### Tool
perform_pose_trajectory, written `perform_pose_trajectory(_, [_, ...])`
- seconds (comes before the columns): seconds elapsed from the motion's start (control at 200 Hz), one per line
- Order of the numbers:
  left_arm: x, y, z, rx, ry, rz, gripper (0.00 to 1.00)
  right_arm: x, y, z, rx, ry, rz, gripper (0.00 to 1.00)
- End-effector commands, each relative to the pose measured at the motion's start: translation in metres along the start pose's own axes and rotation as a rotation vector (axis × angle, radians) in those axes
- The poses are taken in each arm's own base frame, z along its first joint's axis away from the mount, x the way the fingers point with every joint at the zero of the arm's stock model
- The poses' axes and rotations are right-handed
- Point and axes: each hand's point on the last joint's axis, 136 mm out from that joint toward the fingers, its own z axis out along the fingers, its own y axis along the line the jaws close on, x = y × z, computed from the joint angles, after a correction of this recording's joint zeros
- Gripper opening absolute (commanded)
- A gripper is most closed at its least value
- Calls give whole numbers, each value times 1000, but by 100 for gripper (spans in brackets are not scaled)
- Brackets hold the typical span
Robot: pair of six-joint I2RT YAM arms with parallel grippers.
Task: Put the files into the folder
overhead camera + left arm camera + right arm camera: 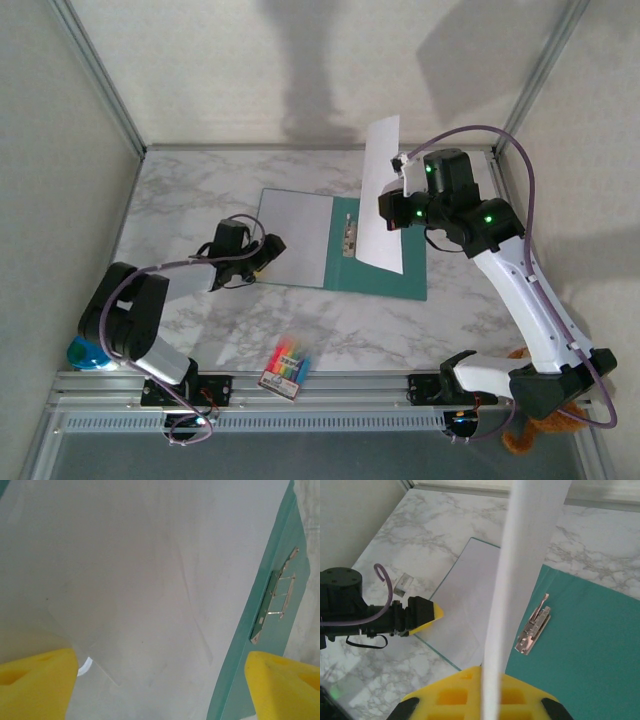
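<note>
1. Top external view: your folder (342, 272) lies spread open on the desk (180, 200), teal inside up and metal clip (350, 235) at the spine, laid out to take paper.
2. A pale lining with a clear pocket covers the inside of the left cover, with no file seen lying on it.
3. Your right tool (398, 172) is clamped on the edge of a file (382, 190). It holds the sheet raised and tilted above the right cover, apparently so it can come down clear of the clip.
4. Right wrist view: that sheet runs edge-on between the yellow pads (445, 700), pinched tight.
5. Your left tool (265, 250) hangs at the folder's left edge, jaws wide apart and holding nothing. It is likely placed to steady or shift the folder. You cannot tell whether it touches the folder.
</note>
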Motion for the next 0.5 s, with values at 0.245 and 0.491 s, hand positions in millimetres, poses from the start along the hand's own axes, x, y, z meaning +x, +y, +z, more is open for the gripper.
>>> perform_pose_trajectory(0.245, [15, 53, -37, -99, -35, -108, 87, -4, 22, 16, -153, -4, 66, 0])
perform_pose_trajectory(0.491, [6, 56, -53, -101, -81, -108, 87, -10, 44, 25, -307, 3, 109, 0])
